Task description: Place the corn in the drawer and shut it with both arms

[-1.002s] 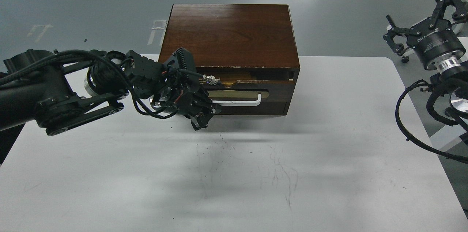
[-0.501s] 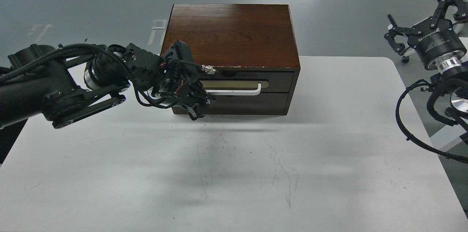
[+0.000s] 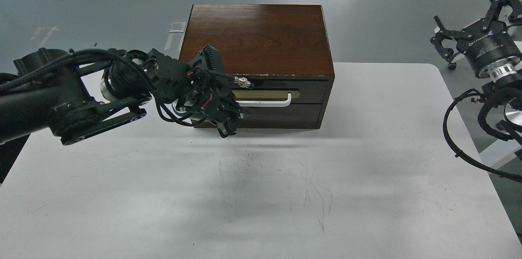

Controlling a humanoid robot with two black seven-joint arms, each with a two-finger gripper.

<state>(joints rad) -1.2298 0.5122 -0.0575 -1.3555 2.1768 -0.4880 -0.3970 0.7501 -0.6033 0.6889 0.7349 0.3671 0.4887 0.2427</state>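
Note:
The drawer (image 3: pixel 312 89) is pushed in flush with the dark wooden cabinet (image 3: pixel 257 34), its white bar handle (image 3: pixel 267 103) and beige plate showing. The corn is hidden from view. My left gripper (image 3: pixel 227 127) hangs in front of the drawer's left end, covering the left end of the handle; its dark fingers cannot be told apart. My right gripper (image 3: pixel 469 20) is raised off the table's far right side, away from the cabinet, with its fingers (image 3: pixel 439 38) spread and empty.
The cabinet stands at the back middle of the white table (image 3: pixel 261 193). A plain dark panel (image 3: pixel 285 118) lies below the drawer. The right arm's black cable loop (image 3: pixel 452 136) hangs over the table's right edge. Grey floor lies beyond.
The drawer was a little open with yellow showing in the gap; it is now shut. My left gripper moved in against the drawer front, then slid slightly right. The right arm barely moved.

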